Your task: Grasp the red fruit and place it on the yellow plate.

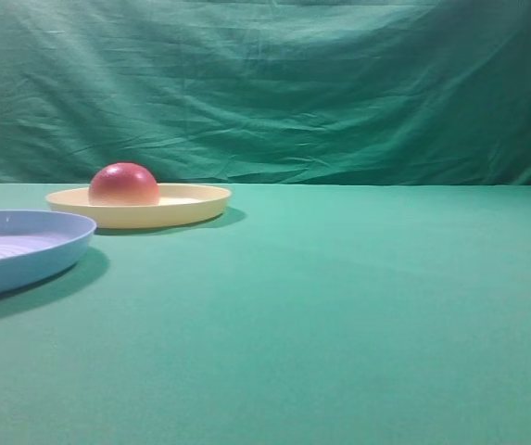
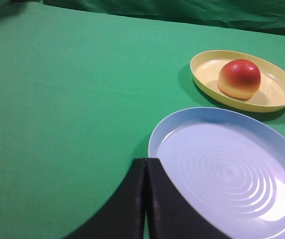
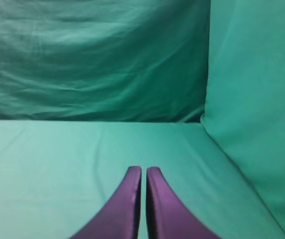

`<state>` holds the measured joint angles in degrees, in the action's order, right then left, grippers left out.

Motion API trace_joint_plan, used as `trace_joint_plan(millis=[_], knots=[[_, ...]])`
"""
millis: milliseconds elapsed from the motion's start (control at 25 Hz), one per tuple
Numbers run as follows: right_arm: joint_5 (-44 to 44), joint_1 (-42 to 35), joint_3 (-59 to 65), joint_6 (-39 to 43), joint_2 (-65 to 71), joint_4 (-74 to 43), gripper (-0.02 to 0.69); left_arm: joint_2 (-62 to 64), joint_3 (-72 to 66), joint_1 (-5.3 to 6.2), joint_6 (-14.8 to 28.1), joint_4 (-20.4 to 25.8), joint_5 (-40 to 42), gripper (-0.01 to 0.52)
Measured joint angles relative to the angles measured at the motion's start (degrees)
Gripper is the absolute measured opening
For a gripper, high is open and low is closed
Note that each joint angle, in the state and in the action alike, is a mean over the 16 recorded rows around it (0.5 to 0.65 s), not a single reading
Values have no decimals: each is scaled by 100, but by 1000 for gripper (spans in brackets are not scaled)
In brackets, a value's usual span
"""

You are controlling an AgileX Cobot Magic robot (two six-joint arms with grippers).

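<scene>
The red fruit (image 2: 239, 78) sits on the yellow plate (image 2: 281, 97), just beyond the blue plate (image 2: 222, 169) and well apart from the left claw (image 2: 146, 164), whose jaws are pressed together on nothing, as are the right claw's (image 3: 143, 172).

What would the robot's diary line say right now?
apple: sitting on yellow plate | blue plate: empty | left gripper: shut, holding nothing | right gripper: shut, holding nothing

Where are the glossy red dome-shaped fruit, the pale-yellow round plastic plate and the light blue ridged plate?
glossy red dome-shaped fruit (image 2: 239, 77), left wrist view, middle of dome.
pale-yellow round plastic plate (image 1: 200, 197), exterior high view, right rim.
light blue ridged plate (image 2: 222, 169), left wrist view, ridged centre.
</scene>
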<state>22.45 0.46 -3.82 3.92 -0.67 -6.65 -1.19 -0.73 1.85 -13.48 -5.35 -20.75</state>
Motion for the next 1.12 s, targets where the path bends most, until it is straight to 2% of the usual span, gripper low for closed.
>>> trace_joint_plan(millis=[320, 1120], knots=[[-121, -22, 503, -19, -2, -47, 0, 0, 0, 0, 0, 0, 0, 0], [-115, -22, 527, -26, -2, -78, 0, 0, 0, 0, 0, 0, 0, 0]])
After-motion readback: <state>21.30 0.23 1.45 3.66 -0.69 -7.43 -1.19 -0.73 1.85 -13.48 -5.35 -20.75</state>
